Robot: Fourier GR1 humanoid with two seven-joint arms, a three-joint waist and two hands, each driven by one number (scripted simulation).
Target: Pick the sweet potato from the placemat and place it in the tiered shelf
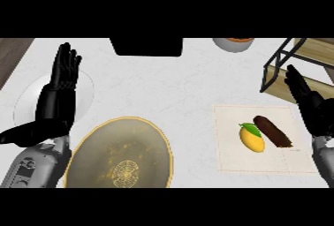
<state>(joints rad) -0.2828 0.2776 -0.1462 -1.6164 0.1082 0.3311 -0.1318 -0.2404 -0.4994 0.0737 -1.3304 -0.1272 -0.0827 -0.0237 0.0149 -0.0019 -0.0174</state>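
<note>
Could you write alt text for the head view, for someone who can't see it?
A dark brown sweet potato lies beside a yellow mango on a beige placemat, with the open right hand just right of it. The left hand rests open; a tiered shelf stands behind.

Around the placemat there's plenty of bare counter at 9 and 12 o'clock, so it's wide open from there. On the mat, a mango sits touching the sweet potato at its 9 o'clock, which crowds that flank. The right hand hovers at the mat's 2 o'clock, fingers straight, right beside the tiered shelf, whose black frame posts stand at 1 o'clock. A big gold plate fills the counter well apart at 9 o'clock.
</note>
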